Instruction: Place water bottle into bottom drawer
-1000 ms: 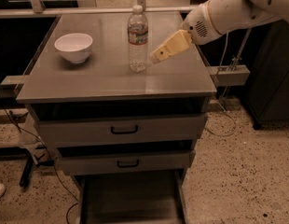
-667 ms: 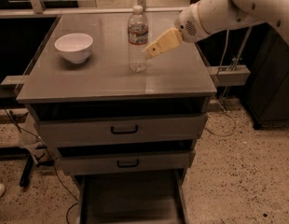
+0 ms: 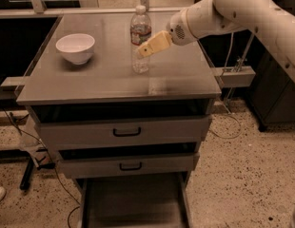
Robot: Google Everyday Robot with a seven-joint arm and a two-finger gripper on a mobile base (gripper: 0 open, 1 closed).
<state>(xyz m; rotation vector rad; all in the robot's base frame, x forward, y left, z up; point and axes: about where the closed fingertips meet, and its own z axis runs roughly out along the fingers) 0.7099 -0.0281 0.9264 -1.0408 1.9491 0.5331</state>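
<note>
Closing on water bottle [image 3: 141,31]; tool [image 3: 142,52] nearer

a: count's coming in: one water bottle [image 3: 140,37], one white bowl [image 3: 75,48], both on the one cabinet [image 3: 178,77].
b: drawers?
a: three! top drawer [image 3: 81,133] and middle drawer [image 3: 90,166], one black handle apiece, plus one bottom drawer [image 3: 133,204].
b: grippers?
a: one gripper [image 3: 142,51], right at the bottle, above the cabinet top.
</note>
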